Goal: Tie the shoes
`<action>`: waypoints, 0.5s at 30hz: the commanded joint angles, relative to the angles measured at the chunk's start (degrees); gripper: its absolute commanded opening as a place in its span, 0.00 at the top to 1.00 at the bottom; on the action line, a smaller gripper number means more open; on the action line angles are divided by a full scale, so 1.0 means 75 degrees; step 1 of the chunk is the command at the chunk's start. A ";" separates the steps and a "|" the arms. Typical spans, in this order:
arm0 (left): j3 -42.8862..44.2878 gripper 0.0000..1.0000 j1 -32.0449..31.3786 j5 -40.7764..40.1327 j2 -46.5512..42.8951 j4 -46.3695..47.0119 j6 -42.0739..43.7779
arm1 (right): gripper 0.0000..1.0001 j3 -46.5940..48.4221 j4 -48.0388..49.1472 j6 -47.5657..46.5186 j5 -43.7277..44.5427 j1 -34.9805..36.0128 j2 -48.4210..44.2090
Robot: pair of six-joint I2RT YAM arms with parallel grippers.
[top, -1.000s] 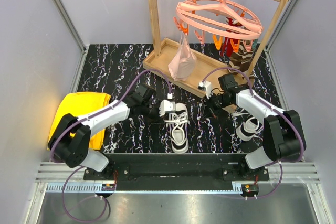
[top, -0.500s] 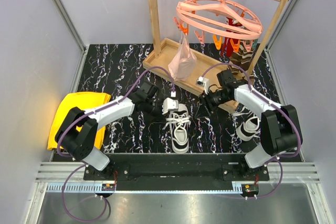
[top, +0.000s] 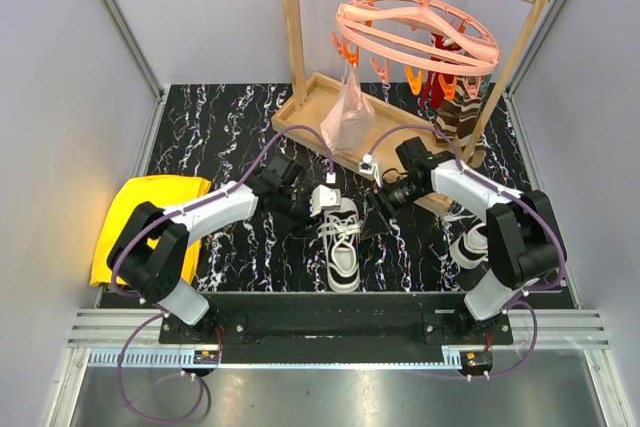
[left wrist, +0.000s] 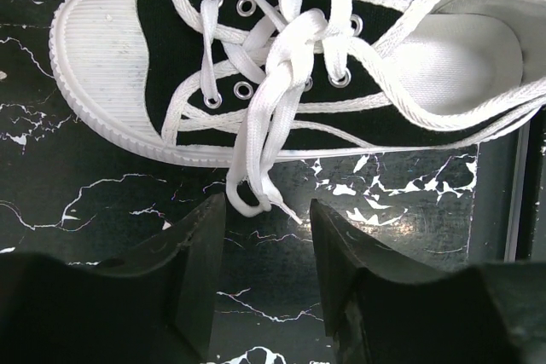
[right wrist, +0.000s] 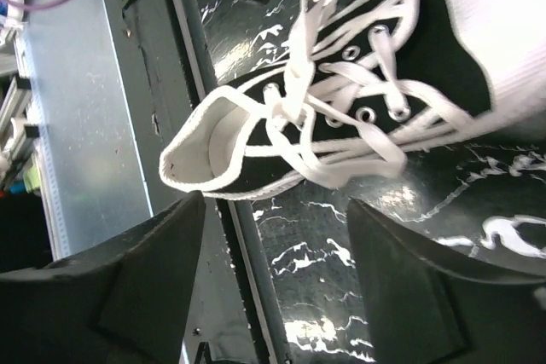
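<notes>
One of the shoes [top: 341, 243] stands mid-table, heel toward the arms, with its white laces crossed in a knot [left wrist: 290, 49] over the black tongue. A loose lace loop [left wrist: 249, 200] hangs over its side onto the table. My left gripper [top: 302, 215] is just left of this shoe and open; in the left wrist view the left gripper [left wrist: 267, 249] has loose white lace between its fingers [left wrist: 189, 279]. My right gripper [top: 381, 209] sits just right of the shoe [right wrist: 341, 100], open and empty [right wrist: 277, 240]. The other shoe [top: 470, 244] lies at the right.
A yellow cloth [top: 150, 217] lies at the left. Behind stands a wooden rack with a tray base [top: 310, 112], a pink peg hanger [top: 415, 32], a hanging pale pink bag [top: 347, 117] and clipped striped socks [top: 460, 112]. The metal front rail [right wrist: 94, 125] runs close by the shoe's heel.
Both grippers were shut a second ago and have opened, leaving the laces lying free. The right arm has swung left toward the shoe; the left has crept right.
</notes>
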 commanded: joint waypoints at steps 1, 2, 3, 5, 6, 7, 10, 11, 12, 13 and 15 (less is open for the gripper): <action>0.0269 0.51 0.0020 0.0101 -0.0117 0.0232 -0.0102 | 0.19 0.0138 0.0440 0.0098 0.0064 0.0344 0.0252; 0.0257 0.51 0.0009 0.0089 -0.0129 0.0221 -0.0114 | 0.16 0.0185 0.0478 0.0111 0.0181 0.0379 0.0310; 0.0257 0.51 0.0008 0.0077 -0.0152 0.0232 -0.0148 | 0.16 0.0208 0.0467 0.0111 0.0228 0.0461 0.0450; 0.0245 0.51 0.0009 0.0066 -0.0257 0.0232 -0.0161 | 0.16 0.0278 0.0490 0.0064 0.0287 0.0508 0.0603; 0.0234 0.51 0.0020 0.0054 -0.0293 0.0255 -0.0184 | 0.17 0.0290 0.0548 0.0052 0.0276 0.0543 0.0685; 0.0210 0.51 0.0032 0.0007 -0.0328 0.0244 -0.0207 | 0.18 0.0290 0.0583 0.0052 0.0276 0.0590 0.0720; 0.0117 0.51 0.0043 -0.0075 -0.0456 0.0256 -0.0219 | 0.20 0.0349 0.0701 0.0134 0.0171 0.0637 0.0791; 0.0093 0.51 0.0044 -0.0087 -0.0492 0.0267 -0.0231 | 0.21 0.0372 0.0701 0.0146 0.0112 0.0649 0.0779; 0.0046 0.51 0.0044 -0.0087 -0.0527 0.0291 -0.0289 | 0.24 0.0396 0.0654 0.0169 0.0054 0.0649 0.0733; 0.0000 0.51 0.0090 -0.0145 -0.0574 0.0302 -0.0301 | 0.27 0.0442 0.0642 0.0181 -0.0109 0.0672 0.0674; -0.0083 0.51 0.0125 -0.0192 -0.0726 0.0361 -0.0464 | 0.32 0.0501 0.0561 0.0298 -0.0274 0.0708 0.0464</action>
